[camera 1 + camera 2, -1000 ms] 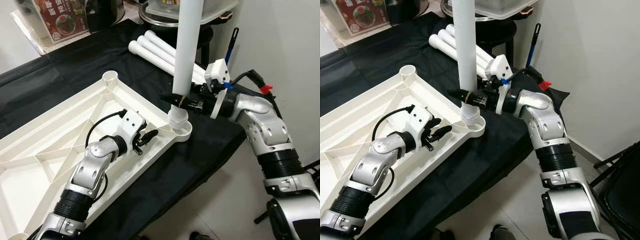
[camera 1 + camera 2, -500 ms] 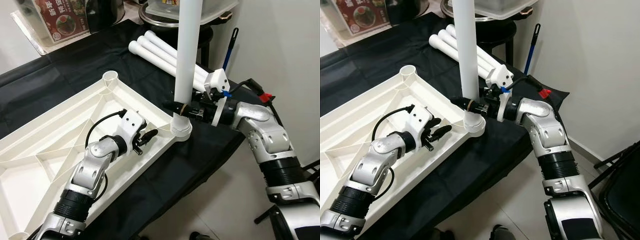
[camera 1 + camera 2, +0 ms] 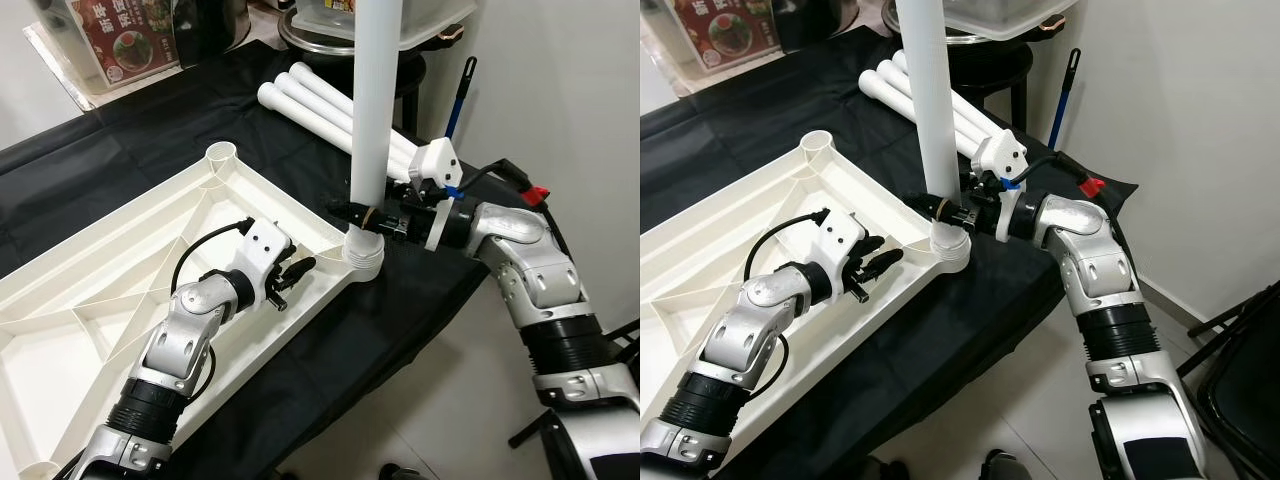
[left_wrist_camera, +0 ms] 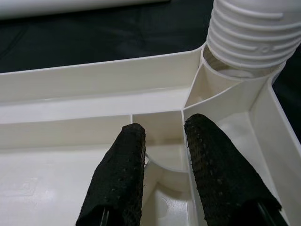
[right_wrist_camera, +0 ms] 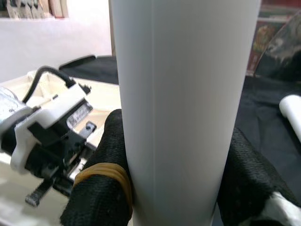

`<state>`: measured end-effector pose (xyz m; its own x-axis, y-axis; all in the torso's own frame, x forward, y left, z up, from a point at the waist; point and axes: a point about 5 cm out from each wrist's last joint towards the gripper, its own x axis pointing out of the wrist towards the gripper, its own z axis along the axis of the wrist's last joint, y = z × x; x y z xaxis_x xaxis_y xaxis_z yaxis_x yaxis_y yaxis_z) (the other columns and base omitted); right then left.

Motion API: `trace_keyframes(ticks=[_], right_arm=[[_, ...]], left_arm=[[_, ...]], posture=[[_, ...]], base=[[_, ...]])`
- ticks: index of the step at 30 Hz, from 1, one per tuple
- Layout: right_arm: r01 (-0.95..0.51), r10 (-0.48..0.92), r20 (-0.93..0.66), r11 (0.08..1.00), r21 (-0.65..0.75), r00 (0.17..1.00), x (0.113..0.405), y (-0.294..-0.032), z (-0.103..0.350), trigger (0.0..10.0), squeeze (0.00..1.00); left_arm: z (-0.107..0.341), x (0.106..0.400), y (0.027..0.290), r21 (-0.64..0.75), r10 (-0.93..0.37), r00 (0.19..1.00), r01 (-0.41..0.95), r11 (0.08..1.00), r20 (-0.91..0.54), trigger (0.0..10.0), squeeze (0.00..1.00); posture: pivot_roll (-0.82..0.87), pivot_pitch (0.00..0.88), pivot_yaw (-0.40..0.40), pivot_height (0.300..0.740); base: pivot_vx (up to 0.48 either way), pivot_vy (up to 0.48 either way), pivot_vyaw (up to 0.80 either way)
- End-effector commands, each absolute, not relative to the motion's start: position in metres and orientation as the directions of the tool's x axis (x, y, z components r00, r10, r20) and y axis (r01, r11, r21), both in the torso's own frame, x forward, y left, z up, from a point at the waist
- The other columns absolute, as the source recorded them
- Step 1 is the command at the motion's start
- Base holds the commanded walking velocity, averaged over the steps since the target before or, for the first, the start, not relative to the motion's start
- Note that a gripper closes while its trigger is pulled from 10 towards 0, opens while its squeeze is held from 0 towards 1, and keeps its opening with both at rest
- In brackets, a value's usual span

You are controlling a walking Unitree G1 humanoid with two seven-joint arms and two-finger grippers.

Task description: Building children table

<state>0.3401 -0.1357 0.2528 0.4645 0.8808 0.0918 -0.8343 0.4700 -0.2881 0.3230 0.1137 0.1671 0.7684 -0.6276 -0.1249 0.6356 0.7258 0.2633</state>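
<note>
At tabletop [image 3: 100, 300] corner socket [image 3: 364, 258], right tool [image 3: 362, 212] pinching smooth white leg tube [image 3: 372, 110]; left tool [image 3: 295, 272] spread.

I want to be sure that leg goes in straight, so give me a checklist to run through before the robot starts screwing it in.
1. Right claw gripping the upright leg: ok.
2. Leg's threaded end sitting in the corner socket: not ok, still over its mouth.
3. Leg standing upright: ok, by the head views.
4. Left claw steadying the tabletop: not ok, fingers open over a rib.
5. Threads engaged: not yet.
6. Spare legs out of the way: ok.
</note>
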Motion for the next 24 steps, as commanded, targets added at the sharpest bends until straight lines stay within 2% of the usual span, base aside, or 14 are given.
trace_keyframes(ticks=[1,10,24], right_arm=[[-0.834,0.874,0.13,0.485,-0.263,0.468,0.339,-0.137,0.248,10.0,0.0],[-0.833,0.863,0.131,0.506,-0.225,0.488,0.339,-0.137,0.235,10.0,0.0],[-0.801,0.84,0.084,0.537,-0.265,0.536,0.343,-0.153,0.234,10.0,0.0]], left_arm=[[0.163,0.32,0.114,0.261,-0.634,0.759,0.648,0.715,-0.148,10.0,0.0],[0.164,0.318,0.117,0.265,-0.635,0.757,0.65,0.712,-0.154,10.0,0.0],[0.164,0.318,0.117,0.27,-0.639,0.752,0.657,0.704,-0.161,10.0,0.0]], posture=[[-0.01,0.219,0.062,0.74],[0.0,0.229,0.07,0.74],[0.0,0.223,0.074,0.74]], base=[[0.0,0.0,0.0],[0.0,0.0,0.0],[0.0,0.0,0.0]])
